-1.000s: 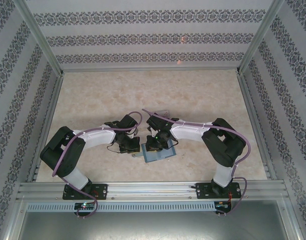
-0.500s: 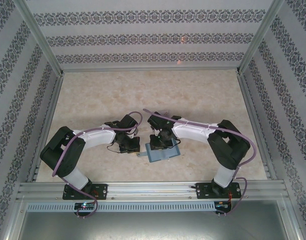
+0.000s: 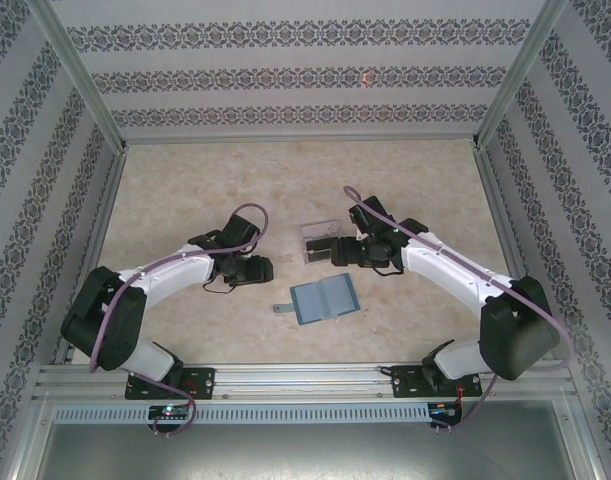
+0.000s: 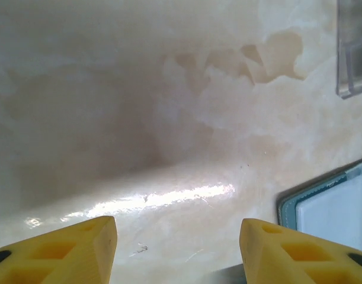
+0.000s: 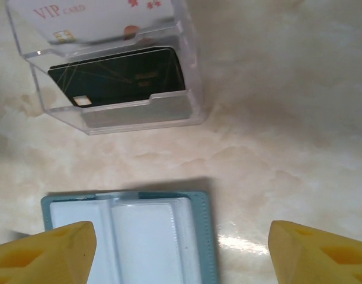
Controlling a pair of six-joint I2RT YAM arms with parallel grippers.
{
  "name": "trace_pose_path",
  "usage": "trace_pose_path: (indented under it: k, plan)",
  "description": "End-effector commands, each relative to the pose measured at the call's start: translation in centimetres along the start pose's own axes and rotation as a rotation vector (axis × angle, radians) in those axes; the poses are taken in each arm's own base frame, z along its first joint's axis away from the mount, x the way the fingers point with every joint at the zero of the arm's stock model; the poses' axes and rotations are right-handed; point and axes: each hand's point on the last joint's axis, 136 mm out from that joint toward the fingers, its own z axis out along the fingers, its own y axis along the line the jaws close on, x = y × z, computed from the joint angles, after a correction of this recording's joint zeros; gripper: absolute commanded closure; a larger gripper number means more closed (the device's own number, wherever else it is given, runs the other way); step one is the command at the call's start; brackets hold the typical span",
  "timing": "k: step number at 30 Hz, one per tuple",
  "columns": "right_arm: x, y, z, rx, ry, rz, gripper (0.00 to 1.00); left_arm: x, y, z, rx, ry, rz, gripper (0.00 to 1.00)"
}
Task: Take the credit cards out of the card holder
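The teal card holder [image 3: 323, 299] lies open and flat on the table, its pale inner pockets [image 5: 139, 236] up and its grey tab [image 3: 280, 308] at its left. Two credit cards lie in the clear tray [image 3: 322, 241] behind it: a dark card [image 5: 118, 74] and a white VIP card [image 5: 98, 18]. My left gripper [image 3: 262, 268] hovers to the left of the holder, open, with only bare table between its yellow fingertips [image 4: 80, 248]. My right gripper [image 3: 336, 252] hangs between tray and holder, wide open and holding nothing. The holder's edge [image 4: 340, 207] shows by the left gripper's right finger.
The marble-look table [image 3: 205, 190] is bounded by patterned walls and aluminium rails [image 3: 295, 378] at the near edge. The tray's corner [image 4: 354, 53] appears at the top right of the left wrist view.
Both grippers opened and drew back from the card holder, the left to the left, the right up and back toward the tray. The holder now lies uncovered.
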Motion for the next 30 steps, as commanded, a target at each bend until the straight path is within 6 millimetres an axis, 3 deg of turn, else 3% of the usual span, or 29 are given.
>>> trace_pose_path:
  k: [1,10,13,16,20,23,26,30]
  plan:
    - [-2.3,-7.1,-2.3,0.096,-0.167,-0.003,0.02,-3.7,3.1,-2.1,-0.073,-0.141,-0.041,0.00]
    - [-5.6,-17.4,-4.7,0.366,-0.435,-0.003,0.02,-8.0,10.7,-4.3,-0.372,-0.340,-0.001,0.00]
    - [-6.6,-18.4,-4.3,0.384,-0.549,-0.054,0.02,-9.2,13.5,-5.8,-0.496,-0.397,-0.037,0.00]
    - [-7.6,-19.1,-3.8,0.348,-0.648,-0.025,0.02,-10.9,14.5,-7.2,-0.509,-0.473,-0.065,0.04]
    - [-9.1,-19.2,-2.6,0.315,-0.723,-0.021,0.02,-13.0,15.5,-9.4,-0.546,-0.608,-0.026,0.01]
    - [-10.6,-19.1,-2.8,0.305,-0.786,-0.028,0.02,-14.2,16.6,-10.2,-0.573,-0.683,0.020,0.00]
    - [-11.6,-18.9,-2.9,0.285,-0.856,-0.036,0.02,-15.1,18.0,-10.4,-0.549,-0.765,0.023,0.00]
    - [-11.3,-18.9,-1.3,0.258,-0.856,-0.056,0.03,-15.6,19.6,-9.6,-0.483,-0.871,0.011,0.00]
